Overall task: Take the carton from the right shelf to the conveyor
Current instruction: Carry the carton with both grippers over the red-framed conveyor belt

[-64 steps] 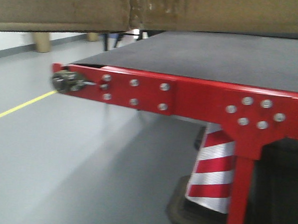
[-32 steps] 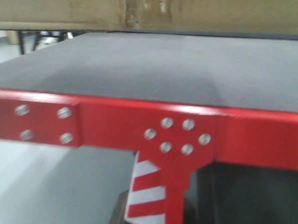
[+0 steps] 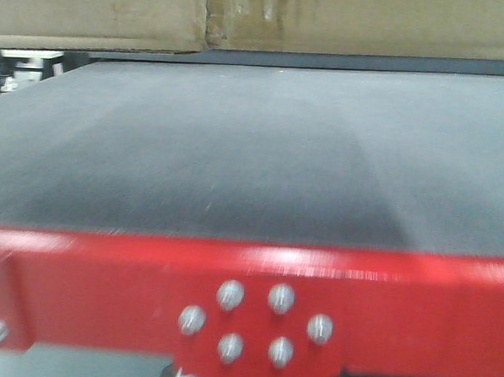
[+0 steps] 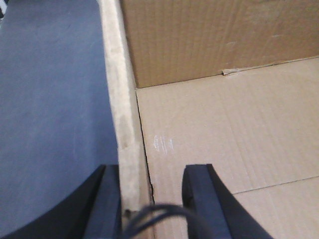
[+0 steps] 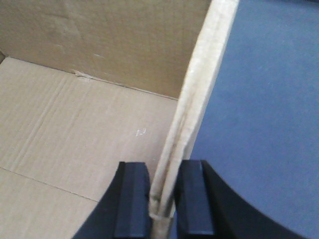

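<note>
- Cardboard carton point(image 3: 101, 12) is off the right shelf. No rack, rail or bins show in any view, so pick + carry look done (judgement).
- left gripper point(image 4: 152, 174): black fingers point(image 4: 199, 196) straddle the carton's left wall point(image 4: 119, 99). Outer finger touches the wall and a thin gap shows by the inner one. I read it as clamped on the wall, since the carton is borne up.
- right gripper point(image 5: 162, 169): jaws pinched on the right wall point(image 5: 199, 84), one finger each side, both touching the cardboard. Firm hold.
- Carton pos.: its inner floor lies ahead of each gripper on the inboard side. Each wall runs fwd from btwn that gripper's fingers. Carton looks empty.
- conveyor belt point(image 3: 254, 155): dark grey surface sits directly outboard of each gripper, beyond the outer finger in both wrist views. So the carton is over the belt, not short of it.
- Front view: the carton's lower edge rides along the top of frame, w/ belt stretching under it. Red front edge point(image 3: 399, 289) and bolt cluster point(image 3: 253, 324) are close to the cam, all motion-blurred.
- Contact: can't tell whether the carton base touches the belt. The underside is hidden in the wrist views, and the front view shows only a dark strip below the edge.
- Progress est.: late stage, approx. last step.
- Left to do: lower the carton flat onto the belt, let go w/ both grippers, lift the fingers clear of the walls.
</note>
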Tool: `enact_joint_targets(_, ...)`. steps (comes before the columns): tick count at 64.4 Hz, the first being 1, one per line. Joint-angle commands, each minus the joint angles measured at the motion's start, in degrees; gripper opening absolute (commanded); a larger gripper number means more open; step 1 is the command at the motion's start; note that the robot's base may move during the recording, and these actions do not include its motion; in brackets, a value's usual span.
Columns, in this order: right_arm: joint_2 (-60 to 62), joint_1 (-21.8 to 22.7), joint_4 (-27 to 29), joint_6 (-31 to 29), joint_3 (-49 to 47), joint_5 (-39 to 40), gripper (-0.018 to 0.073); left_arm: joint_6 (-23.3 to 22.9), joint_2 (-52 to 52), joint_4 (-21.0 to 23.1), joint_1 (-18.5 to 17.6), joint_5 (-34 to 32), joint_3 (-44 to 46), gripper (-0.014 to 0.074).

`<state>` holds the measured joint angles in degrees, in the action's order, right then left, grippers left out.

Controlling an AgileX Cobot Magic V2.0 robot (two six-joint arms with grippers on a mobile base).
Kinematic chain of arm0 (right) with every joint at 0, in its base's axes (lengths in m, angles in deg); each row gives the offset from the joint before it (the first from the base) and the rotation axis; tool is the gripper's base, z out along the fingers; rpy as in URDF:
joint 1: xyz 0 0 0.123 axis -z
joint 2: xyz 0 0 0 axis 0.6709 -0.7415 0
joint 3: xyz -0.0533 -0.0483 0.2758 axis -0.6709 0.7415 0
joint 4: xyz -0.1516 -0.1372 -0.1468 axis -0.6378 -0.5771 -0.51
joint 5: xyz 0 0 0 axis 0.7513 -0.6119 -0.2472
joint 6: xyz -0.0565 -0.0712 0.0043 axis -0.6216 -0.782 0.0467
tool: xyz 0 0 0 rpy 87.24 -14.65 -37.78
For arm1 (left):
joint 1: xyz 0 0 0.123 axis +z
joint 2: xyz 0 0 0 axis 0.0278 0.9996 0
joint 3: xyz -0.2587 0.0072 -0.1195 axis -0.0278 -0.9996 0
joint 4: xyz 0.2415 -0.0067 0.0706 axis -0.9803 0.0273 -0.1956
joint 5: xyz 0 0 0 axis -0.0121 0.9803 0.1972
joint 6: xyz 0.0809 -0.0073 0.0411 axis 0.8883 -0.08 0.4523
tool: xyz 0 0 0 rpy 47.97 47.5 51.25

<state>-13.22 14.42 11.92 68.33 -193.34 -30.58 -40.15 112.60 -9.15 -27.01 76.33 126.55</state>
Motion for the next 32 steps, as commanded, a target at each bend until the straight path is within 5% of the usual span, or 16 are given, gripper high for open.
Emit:
enact_joint_targets(1,0.1,-0.5,2.5,-1.0,-0.1,3.0,-0.0064,1.8,-0.8,1.5,-1.1,-4.4,0.4,-0.0017)
enact_joint_targets(32,0.1,-0.5,2.5,-1.0,-0.1,3.0,-0.0064,1.8,-0.8,1.5,-1.1,-4.4,0.4,-0.0017)
